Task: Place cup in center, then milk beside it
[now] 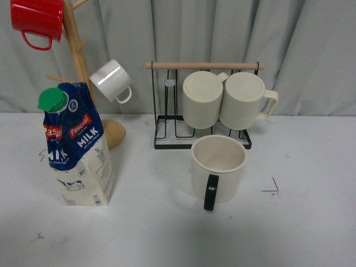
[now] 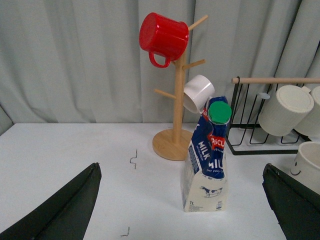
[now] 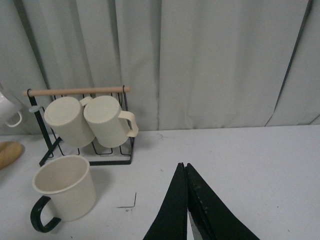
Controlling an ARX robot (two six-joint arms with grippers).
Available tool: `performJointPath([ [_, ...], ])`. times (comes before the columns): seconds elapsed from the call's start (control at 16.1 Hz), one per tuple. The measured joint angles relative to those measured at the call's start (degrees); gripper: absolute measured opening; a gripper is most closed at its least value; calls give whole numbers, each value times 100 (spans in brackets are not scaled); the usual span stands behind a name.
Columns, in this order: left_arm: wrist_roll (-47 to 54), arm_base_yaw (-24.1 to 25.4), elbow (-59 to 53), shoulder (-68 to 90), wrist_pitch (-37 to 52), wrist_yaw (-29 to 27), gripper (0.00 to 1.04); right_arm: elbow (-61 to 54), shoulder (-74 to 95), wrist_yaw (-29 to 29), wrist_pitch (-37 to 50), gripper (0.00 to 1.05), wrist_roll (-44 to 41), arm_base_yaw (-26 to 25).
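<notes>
Front view, from the left: a red mug (image 1: 38,21) and a small white mug (image 1: 111,80) hang on a wooden mug tree (image 1: 78,55) at the back of the white table (image 1: 167,239). Just in front of the tree's base, the milk carton (image 1: 78,150) stands upright with its green cap (image 1: 53,100) on. Right of centre, a black wire rack (image 1: 167,119) holds two ribbed mugs (image 1: 203,100) upside down. The cup (image 1: 218,167) stands upright just in front of the rack, its black handle (image 1: 211,192) turned toward the robot. In the left wrist view, the left pincer (image 2: 181,169) is spread wide, gripping nothing, with the carton standing beyond it. In the right wrist view, the right pincer (image 3: 184,167) is pressed together, empty, well apart from the cup.
</notes>
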Motion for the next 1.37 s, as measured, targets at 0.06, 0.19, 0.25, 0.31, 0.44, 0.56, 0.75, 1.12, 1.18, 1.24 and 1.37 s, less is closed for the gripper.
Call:
performJointPath([
  [0.06, 0, 0, 0, 0, 0, -2, 98, 0, -208, -2, -138, 2, 0, 0],
  [0.19, 0, 0, 0, 0, 0, 0, 98, 0, -540, -2, -522, 2, 0, 0],
  [0.25, 0, 0, 0, 0, 0, 0, 98, 0, -706, -2, -673, 2, 0, 0],
  [0.31, 0, 0, 0, 0, 0, 0, 98, 0, -872, -2, -815, 2, 0, 0],
  [0.44, 0, 0, 0, 0, 0, 0, 98, 0, -1115, -2, -1080, 2, 0, 0],
  [0.56, 0, 0, 0, 0, 0, 0, 98, 0, -1320, -2, -1268, 2, 0, 0],
  [0.75, 0, 0, 0, 0, 2, 0, 98, 7, -1799, -2, -1919, 2, 2, 0],
  [1.12, -2, 0, 0, 0, 0, -2, 98, 2, -2481, -7, -2483, 2, 0, 0],
  [1.18, 0, 0, 0, 0, 0, -2, 98, 2, -2479, -9, -2483, 2, 0, 0],
  [1.24, 0, 0, 0, 0, 0, 0, 98, 2, -2476, -9, -2494, 2, 0, 0],
  [1.37, 0, 0, 0, 0, 0, -2, 98, 2, -2479, -9, -2492, 21, -11, 0],
])
